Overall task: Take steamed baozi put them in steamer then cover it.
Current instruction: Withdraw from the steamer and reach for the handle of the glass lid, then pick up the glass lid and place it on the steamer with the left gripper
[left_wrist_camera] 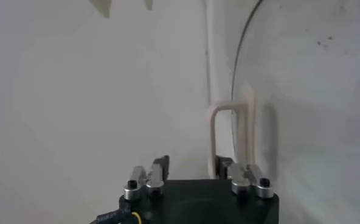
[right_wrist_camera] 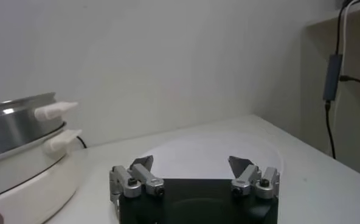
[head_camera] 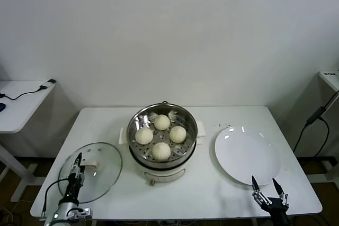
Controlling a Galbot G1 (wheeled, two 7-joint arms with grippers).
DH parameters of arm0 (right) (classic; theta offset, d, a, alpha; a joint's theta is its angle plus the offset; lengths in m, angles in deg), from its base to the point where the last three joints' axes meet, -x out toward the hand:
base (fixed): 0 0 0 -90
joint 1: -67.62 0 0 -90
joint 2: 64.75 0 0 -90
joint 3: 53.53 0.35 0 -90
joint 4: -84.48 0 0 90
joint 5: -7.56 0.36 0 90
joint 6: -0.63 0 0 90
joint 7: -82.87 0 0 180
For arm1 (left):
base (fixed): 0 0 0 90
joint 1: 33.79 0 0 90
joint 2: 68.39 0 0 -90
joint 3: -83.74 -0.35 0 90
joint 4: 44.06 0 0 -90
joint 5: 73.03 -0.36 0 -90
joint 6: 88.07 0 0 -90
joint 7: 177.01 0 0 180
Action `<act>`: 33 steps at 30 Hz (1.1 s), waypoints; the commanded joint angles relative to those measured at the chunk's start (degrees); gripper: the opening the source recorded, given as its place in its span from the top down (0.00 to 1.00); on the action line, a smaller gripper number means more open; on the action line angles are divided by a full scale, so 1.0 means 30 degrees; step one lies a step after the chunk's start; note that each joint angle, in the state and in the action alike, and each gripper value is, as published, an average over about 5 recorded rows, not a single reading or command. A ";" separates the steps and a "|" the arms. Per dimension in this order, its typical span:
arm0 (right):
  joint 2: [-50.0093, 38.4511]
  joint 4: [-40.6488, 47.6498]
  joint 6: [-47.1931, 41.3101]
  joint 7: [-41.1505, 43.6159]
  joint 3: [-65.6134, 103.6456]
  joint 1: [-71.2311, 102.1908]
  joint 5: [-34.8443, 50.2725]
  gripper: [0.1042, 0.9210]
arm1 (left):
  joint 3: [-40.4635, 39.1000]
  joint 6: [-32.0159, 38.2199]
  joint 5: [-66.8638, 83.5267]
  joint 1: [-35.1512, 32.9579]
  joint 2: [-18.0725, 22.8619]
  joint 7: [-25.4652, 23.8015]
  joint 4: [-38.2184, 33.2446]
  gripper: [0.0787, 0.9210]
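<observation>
Left claw point(head_camera: 78, 163) half-spread over the glass lid's handle point(left_wrist_camera: 231, 137); right claw point(head_camera: 268, 190) spread beside the plate point(head_camera: 246, 154).

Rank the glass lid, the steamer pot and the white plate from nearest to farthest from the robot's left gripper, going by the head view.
1. Glass lid: directly at the left gripper, table's left.
2. Steamer pot: middle of the table.
3. White plate: far right, near the right gripper.

No readable txt, labels, brands or nos. on anything in view.
</observation>
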 commanded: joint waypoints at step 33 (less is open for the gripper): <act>-0.0135 -0.0282 -0.1618 -0.1571 0.0239 -0.0798 -0.2944 0.12 | -0.3476 -1.1559 0.7654 0.0325 -0.5594 -0.8792 -1.5120 0.93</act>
